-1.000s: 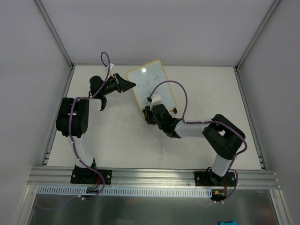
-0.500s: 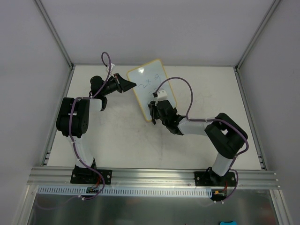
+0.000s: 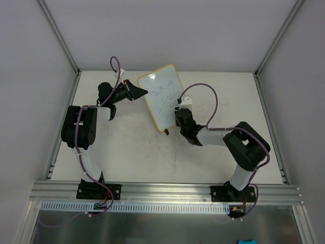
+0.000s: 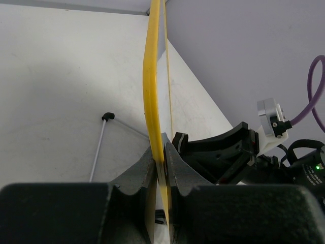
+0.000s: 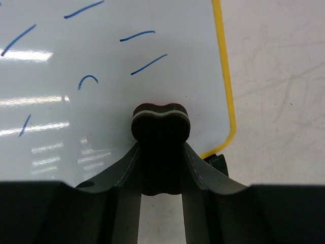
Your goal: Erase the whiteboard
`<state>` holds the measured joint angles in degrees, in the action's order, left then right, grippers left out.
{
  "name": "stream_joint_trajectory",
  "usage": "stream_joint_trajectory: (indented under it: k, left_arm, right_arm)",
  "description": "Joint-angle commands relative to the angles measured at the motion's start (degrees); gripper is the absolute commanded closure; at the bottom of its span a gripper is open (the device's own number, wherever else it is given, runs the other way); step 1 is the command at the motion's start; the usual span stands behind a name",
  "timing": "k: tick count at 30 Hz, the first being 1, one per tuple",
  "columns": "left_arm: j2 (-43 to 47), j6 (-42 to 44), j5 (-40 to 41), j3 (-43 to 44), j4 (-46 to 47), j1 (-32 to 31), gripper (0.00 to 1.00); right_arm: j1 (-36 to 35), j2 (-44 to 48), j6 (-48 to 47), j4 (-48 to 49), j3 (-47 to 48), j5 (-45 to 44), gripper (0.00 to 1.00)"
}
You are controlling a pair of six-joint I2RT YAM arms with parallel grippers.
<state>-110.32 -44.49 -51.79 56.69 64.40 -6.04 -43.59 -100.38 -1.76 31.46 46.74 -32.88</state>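
White table [image 3: 127,152], enclosed by grey walls. The whiteboard [image 3: 161,96] is seen at far centre, raised at a tilt and marked with blue strokes [image 5: 137,36]. Its yellow left frame is pinched by the left gripper [image 4: 161,161]. A dark eraser [image 5: 160,122] is clamped in the right gripper [image 5: 160,152], at the board's near right corner.

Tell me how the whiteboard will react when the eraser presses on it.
Probably stiff: the whiteboard shows a straight frame in the left wrist view. Likely light and tippy, thin on small feet, so the left gripper clamped on its edge matters. Its glossy face may let the eraser slide easily.
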Motion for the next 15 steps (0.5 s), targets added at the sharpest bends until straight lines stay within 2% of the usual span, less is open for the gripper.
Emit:
stream_joint_trajectory:
  k: [1, 15]
  left_arm:
    - [2.4, 4.1, -3.2, 0.4, 2.4, -1.0, 1.0]
    - [2.7, 4.2, -2.9, 0.3, 1.9, -1.0, 1.0]
  right_arm:
    - [1.0, 2.6, 0.2, 0.1, -1.0, -0.4, 1.0]
    - [-6.1, 1.4, 1.0, 2.3, 2.1, -0.3, 1.0]
